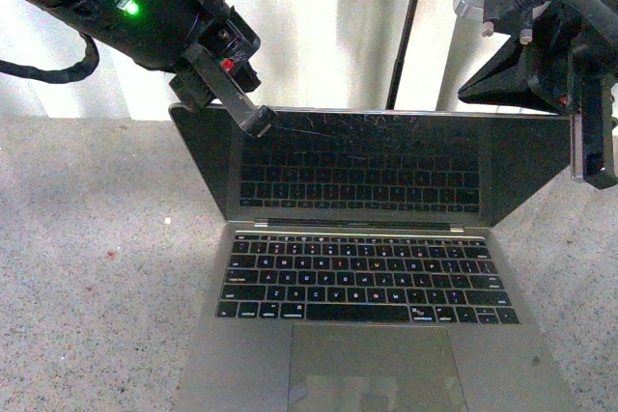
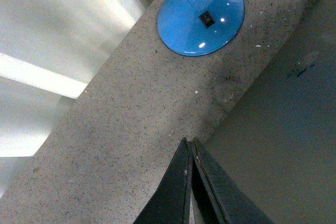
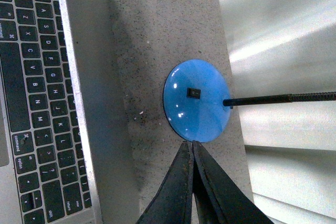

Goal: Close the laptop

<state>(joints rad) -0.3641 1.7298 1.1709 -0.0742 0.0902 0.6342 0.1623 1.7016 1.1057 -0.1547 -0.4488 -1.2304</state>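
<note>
Laptop [image 1: 372,277] sits open on the speckled counter [image 1: 87,287], screen upright. Left jaws are clenched on nothing, just beside the screen's top left corner. Right jaws, also clenched empty, hang near its top right corner.

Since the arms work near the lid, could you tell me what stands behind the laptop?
A round blue base with a black switch stands on the speckled counter behind the laptop. In the front view its screen hides the base; only the thin black pole shows.
</note>
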